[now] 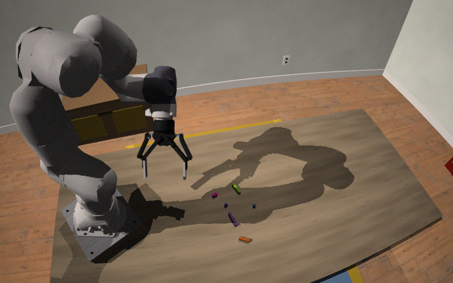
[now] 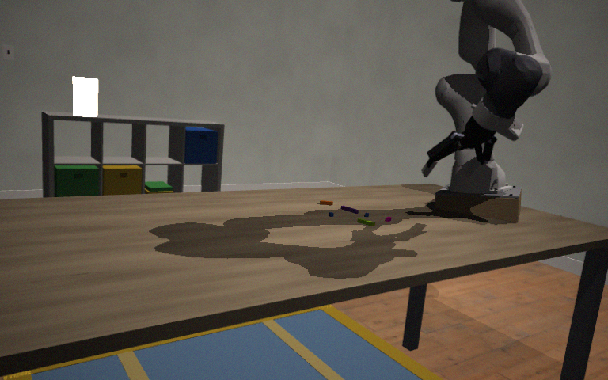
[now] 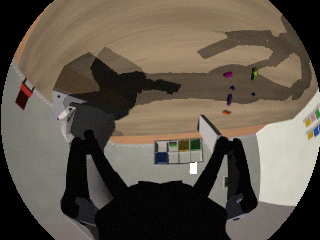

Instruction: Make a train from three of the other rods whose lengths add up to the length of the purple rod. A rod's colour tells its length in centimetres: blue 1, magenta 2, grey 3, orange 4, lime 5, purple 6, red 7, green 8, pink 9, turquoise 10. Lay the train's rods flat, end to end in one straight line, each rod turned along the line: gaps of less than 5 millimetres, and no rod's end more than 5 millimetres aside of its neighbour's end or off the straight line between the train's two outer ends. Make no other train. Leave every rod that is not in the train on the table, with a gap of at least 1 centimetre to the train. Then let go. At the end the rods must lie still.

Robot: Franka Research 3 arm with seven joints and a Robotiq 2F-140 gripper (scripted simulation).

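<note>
The purple rod [image 1: 232, 219] [image 2: 349, 209] [image 3: 229, 99] lies flat on the table. The orange rod [image 1: 244, 239] [image 2: 326, 203] [image 3: 226, 112] lies apart beyond one end of it. One blue rod [image 1: 225, 205] [image 2: 366, 214] [image 3: 232, 87] lies near its other end, and a second blue rod [image 1: 254, 206] [image 2: 330, 214] [image 3: 253, 94] lies off to one side. The magenta rod [image 1: 214, 195] [image 2: 388, 218] [image 3: 228, 74] and the lime rod [image 1: 236, 188] [image 2: 366, 222] [image 3: 254, 74] lie apart from each other. No rods touch. My gripper [image 1: 164, 177] is open and empty, high above the table, away from the rods.
The arm's base plate [image 1: 79, 240] stands on the table [image 1: 334, 233] [image 2: 89, 268], left of the rods in the top view. The arm's shadow falls over several rods. A shelf unit [image 2: 134, 119] with coloured boxes stands beyond the table.
</note>
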